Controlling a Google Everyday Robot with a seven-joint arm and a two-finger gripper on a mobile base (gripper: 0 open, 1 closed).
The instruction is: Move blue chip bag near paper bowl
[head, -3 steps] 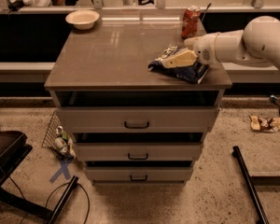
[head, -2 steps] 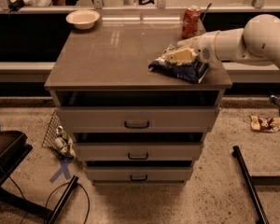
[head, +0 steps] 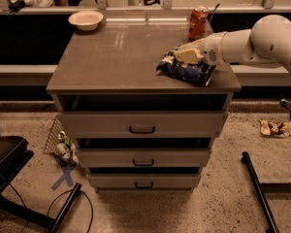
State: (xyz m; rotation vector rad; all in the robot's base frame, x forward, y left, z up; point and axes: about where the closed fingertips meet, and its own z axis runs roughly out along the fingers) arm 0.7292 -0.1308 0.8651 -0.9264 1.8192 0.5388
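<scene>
The paper bowl (head: 86, 19) sits at the back left corner of the counter (head: 116, 62). Well apart from it, near the front right edge, lies the blue chip bag (head: 186, 72), crumpled, its underside on the counter. The end effector (head: 185, 56) is pressed together on the bag's top. A red soda can (head: 198, 22) stands just behind. The arm (head: 262, 42) reaches in from the right.

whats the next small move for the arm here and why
Probably slide or carry the blue chip bag left and toward the back of the cabinet top, toward the paper bowl. The end effector is on the bag at the right side, in front of the red soda can, while the bowl sits at the far left corner.
</scene>
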